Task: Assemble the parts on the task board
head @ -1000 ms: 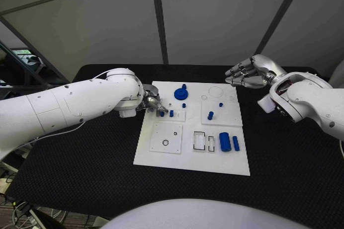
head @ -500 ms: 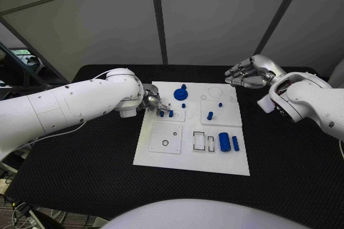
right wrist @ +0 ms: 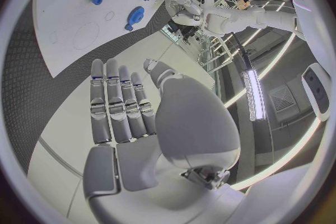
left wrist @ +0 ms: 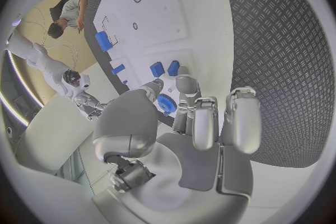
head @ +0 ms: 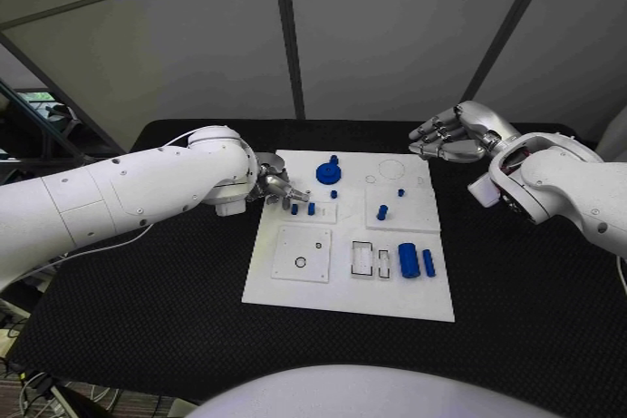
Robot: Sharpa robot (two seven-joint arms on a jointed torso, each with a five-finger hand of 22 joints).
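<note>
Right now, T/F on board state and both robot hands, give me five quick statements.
1. The left robot hand is at the task board's left edge, by two small blue pegs. True.
2. The right robot hand holds a blue part. False: it holds nothing, beyond the board's far right corner.
3. Two blue cylinders lie side by side near the board's right edge. True.
4. The blue disc sits at the board's near edge. False: it is at the far edge.
5. The table is white. False: it is black.
</note>
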